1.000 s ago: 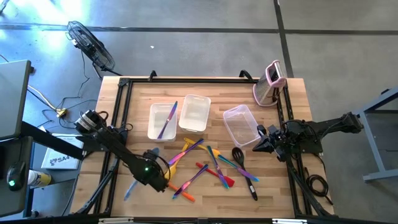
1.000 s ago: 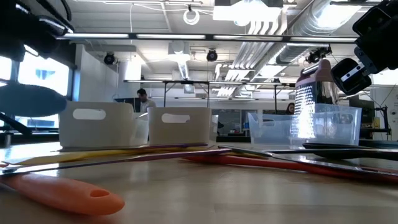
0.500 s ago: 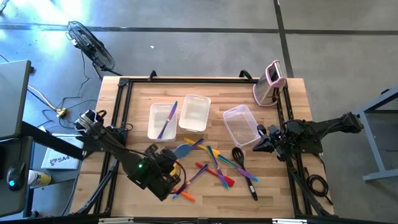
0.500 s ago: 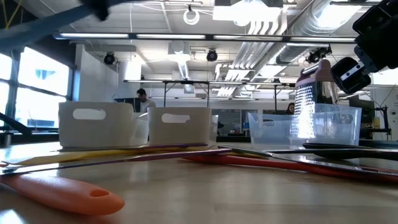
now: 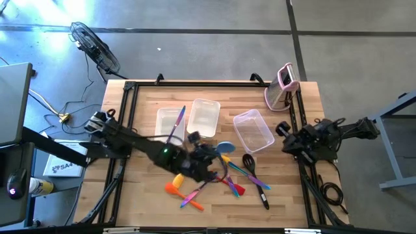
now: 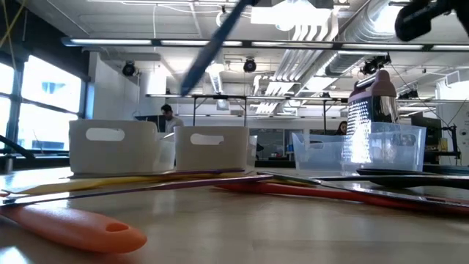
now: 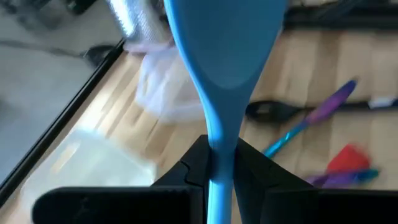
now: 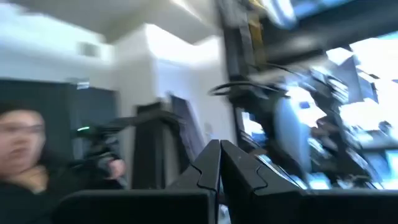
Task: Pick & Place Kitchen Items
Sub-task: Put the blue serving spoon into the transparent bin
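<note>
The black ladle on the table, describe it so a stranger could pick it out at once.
Start at the clear tub nearest the right arm. Just in front of it the black ladle lies flat, bowl toward the tub, at the right edge of the utensil pile. It is the only all-black piece.

We saw a wooden table [image 5: 149, 195] with a black frame along its edges. On it stood two white tubs and a clear one: the left tub [image 5: 168, 127] and the middle tub [image 5: 203, 117] just beside each other, and the right tub [image 5: 252, 130] a little apart. A pink-and-white gadget [image 5: 282, 86] stood upright near the far right corner. Closer to the front edge lay a loose group of utensils, among them an orange spatula [image 5: 173, 188], a red spatula [image 5: 234, 187] and a black spoon [image 5: 253, 170], several crossing each other.
</note>
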Tool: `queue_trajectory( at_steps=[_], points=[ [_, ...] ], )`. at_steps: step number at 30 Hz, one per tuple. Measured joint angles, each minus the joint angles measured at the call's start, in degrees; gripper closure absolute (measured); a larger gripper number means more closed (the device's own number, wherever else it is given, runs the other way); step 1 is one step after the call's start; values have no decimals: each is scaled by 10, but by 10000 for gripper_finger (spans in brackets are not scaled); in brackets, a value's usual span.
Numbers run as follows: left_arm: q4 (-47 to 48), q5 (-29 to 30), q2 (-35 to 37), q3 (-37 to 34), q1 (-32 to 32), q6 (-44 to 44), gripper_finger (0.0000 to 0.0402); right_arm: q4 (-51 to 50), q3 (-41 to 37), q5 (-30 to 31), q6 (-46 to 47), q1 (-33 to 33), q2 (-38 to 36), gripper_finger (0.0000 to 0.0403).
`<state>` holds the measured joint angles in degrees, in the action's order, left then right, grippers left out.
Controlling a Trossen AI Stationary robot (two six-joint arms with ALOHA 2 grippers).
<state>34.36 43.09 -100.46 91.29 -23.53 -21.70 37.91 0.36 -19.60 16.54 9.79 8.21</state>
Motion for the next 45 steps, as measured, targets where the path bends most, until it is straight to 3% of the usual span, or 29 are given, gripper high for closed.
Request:
queue_trajectory(
  at_steps=[4,7,14,17,21,25,30,34,40,45],
  points=[
    [-25,-36,-1,-1,24,35,366,13,0,1,29,0,7,392],
    [-29,-51,-1,-1,32,36,366,13,0,26,46,0,24,363],
    [-56,-52,-1,-1,33,39,366,15,22,121,70,0,94,228],
    [-91,-47,-5,-1,33,50,366,14,44,157,25,0,133,175],
    [-153,-40,-25,-1,39,82,366,32,79,181,-71,1,204,134],
    [-184,-35,-41,-1,50,102,366,67,113,187,-160,23,281,127],
    [-207,-39,-53,-2,62,110,366,69,153,275,-230,60,373,137],
    [-220,-50,-59,-1,67,114,366,72,181,302,-272,78,447,139],
    [-225,-54,-70,-1,66,115,366,81,233,376,-275,83,530,140],
    [-228,-63,-76,-1,66,118,366,80,262,381,-285,82,565,142]
  ],
)
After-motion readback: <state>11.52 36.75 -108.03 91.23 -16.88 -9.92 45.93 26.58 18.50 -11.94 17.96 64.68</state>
